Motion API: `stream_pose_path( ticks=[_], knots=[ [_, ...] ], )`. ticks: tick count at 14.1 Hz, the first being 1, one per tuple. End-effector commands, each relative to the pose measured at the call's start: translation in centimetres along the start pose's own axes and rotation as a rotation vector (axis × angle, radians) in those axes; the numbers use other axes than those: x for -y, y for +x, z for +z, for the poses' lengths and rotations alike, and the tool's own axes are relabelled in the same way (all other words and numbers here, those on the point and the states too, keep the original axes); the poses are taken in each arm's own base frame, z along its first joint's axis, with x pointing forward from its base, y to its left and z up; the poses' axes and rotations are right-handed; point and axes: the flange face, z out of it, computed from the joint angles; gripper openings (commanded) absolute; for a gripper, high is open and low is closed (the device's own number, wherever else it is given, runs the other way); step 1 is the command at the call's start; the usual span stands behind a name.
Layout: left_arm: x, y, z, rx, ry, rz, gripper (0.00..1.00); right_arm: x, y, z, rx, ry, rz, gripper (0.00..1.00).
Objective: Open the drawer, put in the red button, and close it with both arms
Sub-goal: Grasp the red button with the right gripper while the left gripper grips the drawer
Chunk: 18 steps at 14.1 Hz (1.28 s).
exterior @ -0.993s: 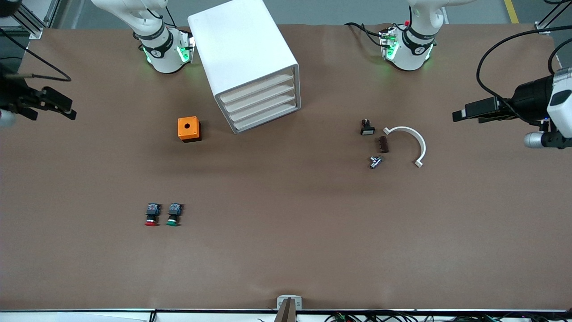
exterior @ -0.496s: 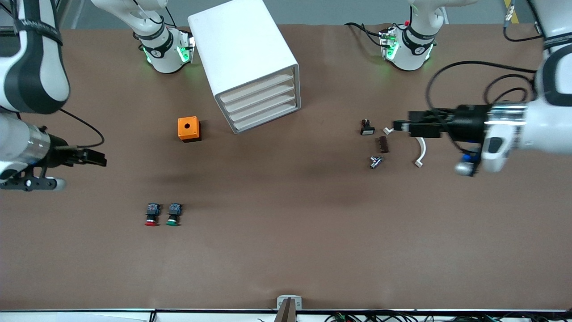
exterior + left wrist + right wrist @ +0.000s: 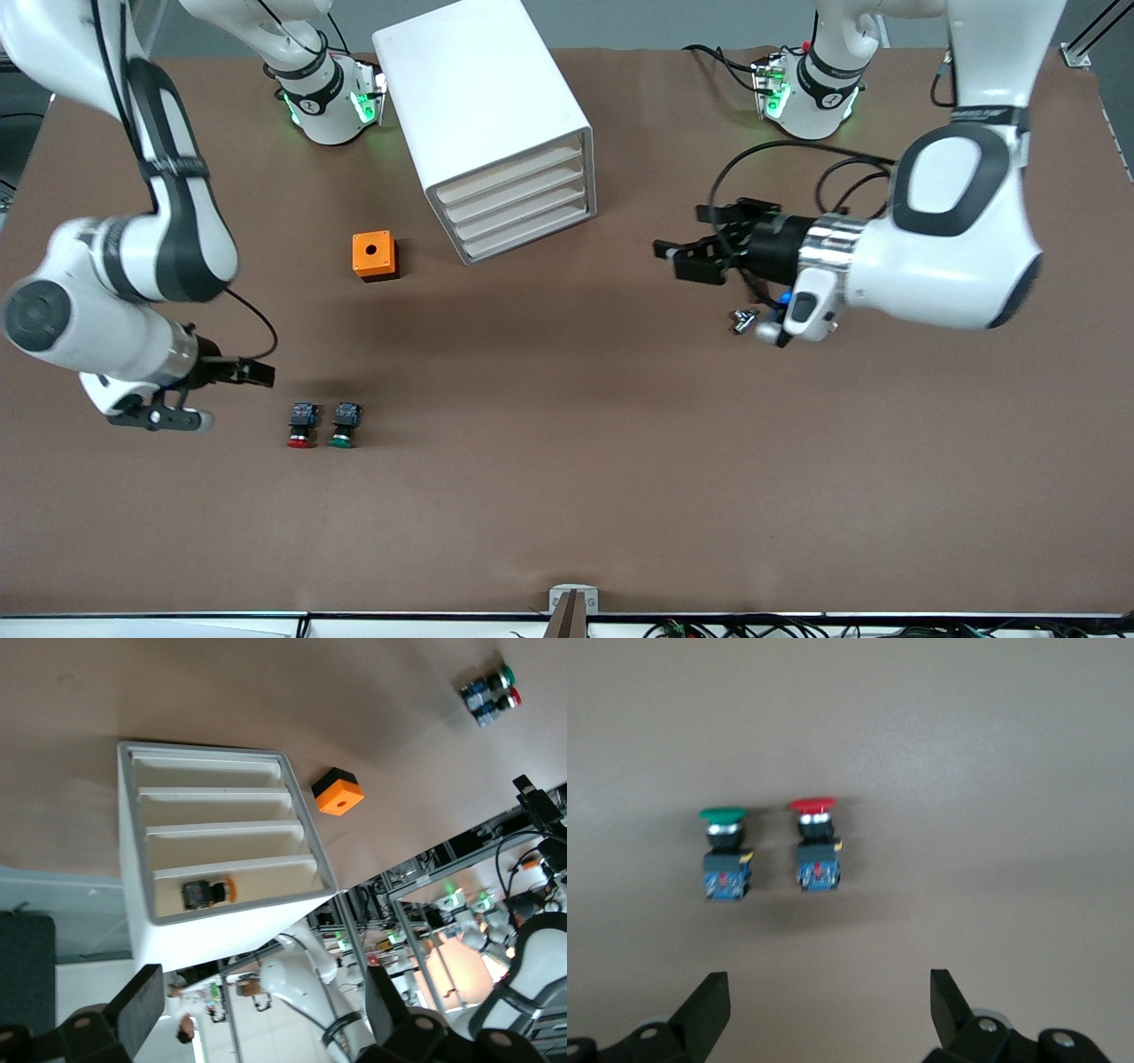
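Note:
The red button (image 3: 301, 426) lies on the brown table beside a green-capped one (image 3: 344, 424); both also show in the right wrist view, red (image 3: 816, 850) and green (image 3: 725, 855). My right gripper (image 3: 257, 376) is open and empty, well above the table beside the red button, toward the right arm's end; its view shows the gap (image 3: 830, 1005) short of the buttons. The white drawer cabinet (image 3: 496, 133) has all drawers pushed in. My left gripper (image 3: 673, 257) is open and empty, pointing at the cabinet front (image 3: 221, 833), its fingertips (image 3: 142, 1005) wide apart.
An orange box with a hole (image 3: 375, 255) stands beside the cabinet, toward the right arm's end. A small metal part (image 3: 742, 321) lies under the left wrist; other small parts there are hidden. A small dark and orange thing (image 3: 208, 892) shows in one end drawer.
Both arms swung in from the table's ends. The right gripper came down beside the two buttons. The left gripper moved over the small parts toward the cabinet.

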Motion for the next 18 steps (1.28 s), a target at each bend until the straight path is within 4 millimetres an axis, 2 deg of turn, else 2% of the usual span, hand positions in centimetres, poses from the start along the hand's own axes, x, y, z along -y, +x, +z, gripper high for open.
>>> stream_pose_path(
  ticks=[1, 3, 5, 7, 9, 10, 12, 14, 16, 18],
  knots=[
    [-2.9, 1.9, 4.1, 0.009, -0.019, -0.149, 1.00, 0.1, 1.2, 4.7, -0.013, 0.000, 0.035, 1.00],
    [-4.5, 4.0, 8.1, 0.005, -0.015, -0.323, 1.00, 0.6, 1.3, 7.0, -0.008, -0.002, 0.076, 1.00],
    [-4.6, 6.0, 11.6, 0.011, 0.021, -0.473, 1.00, 1.8, 1.1, 8.0, -0.015, -0.001, 0.089, 1.00],
    [-4.0, 7.7, 15.2, 0.003, 0.079, -0.610, 1.00, 2.2, 0.9, 9.3, -0.019, -0.002, 0.082, 1.00],
    [-3.3, 9.7, 17.4, 0.006, 0.115, -0.793, 1.00, 2.0, 0.8, 10.6, -0.025, -0.002, 0.083, 1.00],
    [-3.1, 10.1, 18.3, 0.003, 0.132, -0.861, 0.99, 2.1, 0.6, 10.9, -0.031, -0.001, 0.082, 1.00],
    [-2.2, 10.9, 21.6, 0.004, 0.205, -0.982, 1.00, 2.2, 0.2, 12.1, -0.035, 0.000, 0.079, 1.00],
    [-1.0, 12.3, 23.6, 0.012, 0.280, -1.116, 0.99, 2.2, 0.1, 12.8, -0.029, -0.002, 0.079, 0.99],
    [-0.2, 12.2, 25.8, 0.024, 0.360, -1.196, 0.99, 2.3, 0.1, 13.3, -0.025, -0.002, 0.079, 0.90],
    [0.9, 13.2, 27.6, 0.043, 0.432, -1.296, 0.99, 2.3, 0.0, 13.5, -0.022, -0.003, 0.077, 0.71]
  ],
)
